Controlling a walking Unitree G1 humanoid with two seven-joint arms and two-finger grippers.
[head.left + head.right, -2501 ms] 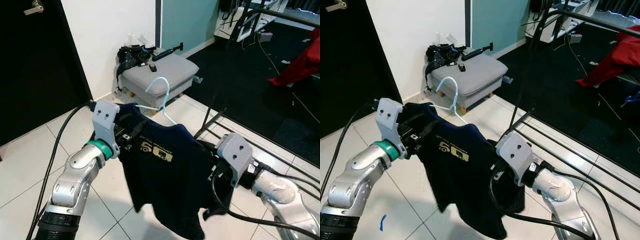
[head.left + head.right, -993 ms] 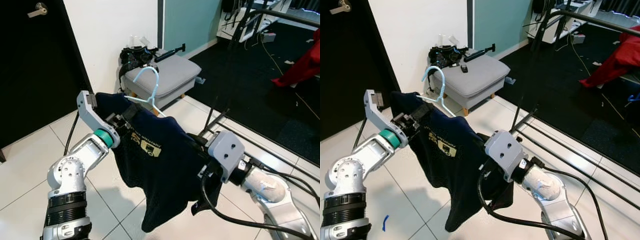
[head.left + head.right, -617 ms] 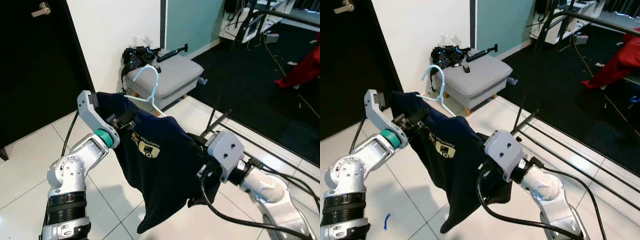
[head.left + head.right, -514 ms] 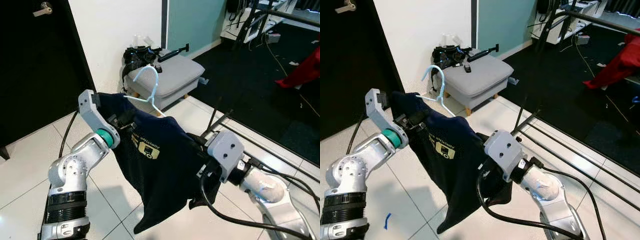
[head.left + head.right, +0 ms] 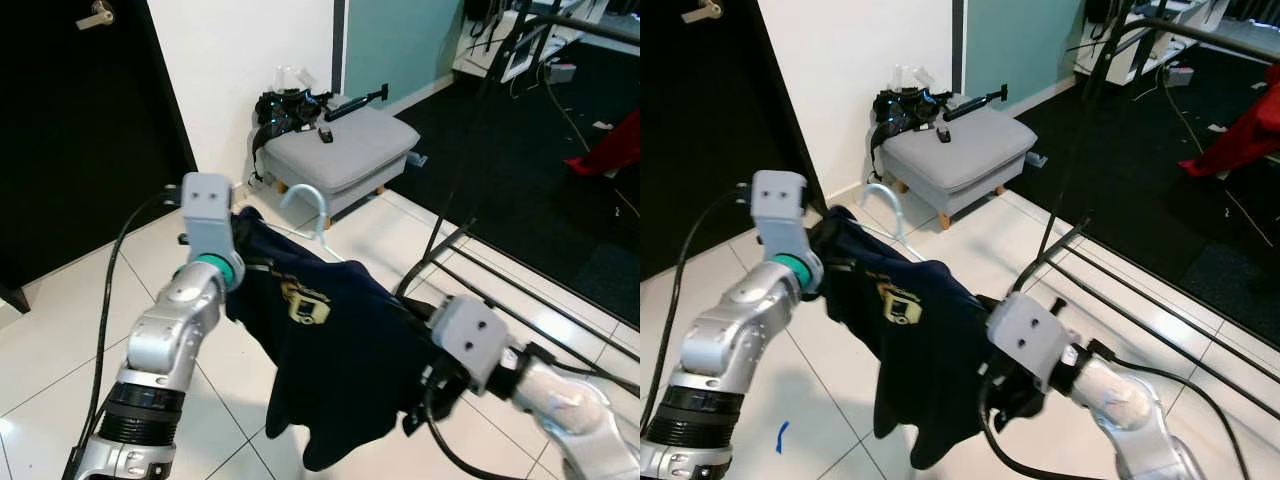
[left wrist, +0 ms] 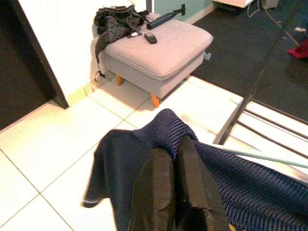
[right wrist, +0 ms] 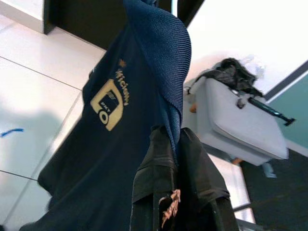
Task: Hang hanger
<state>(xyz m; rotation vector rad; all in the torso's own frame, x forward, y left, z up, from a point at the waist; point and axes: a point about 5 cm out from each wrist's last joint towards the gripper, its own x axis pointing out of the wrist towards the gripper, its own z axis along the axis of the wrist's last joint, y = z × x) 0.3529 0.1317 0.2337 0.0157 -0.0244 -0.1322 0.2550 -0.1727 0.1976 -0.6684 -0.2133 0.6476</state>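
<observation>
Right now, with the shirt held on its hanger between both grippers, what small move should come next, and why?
Probably turn toward the black rack rail and lift: the left gripper and right gripper each pinch the navy T-shirt, and the light-blue hanger hook is free, well below the rail.

We stand on glossy white floor tiles (image 5: pixel 60 330). Ahead, a grey footstool (image 5: pixel 345 150) sits against a white wall (image 5: pixel 250 50), a black door (image 5: pixel 70 120) to our left and dark carpet (image 5: pixel 520 170) beyond.
</observation>
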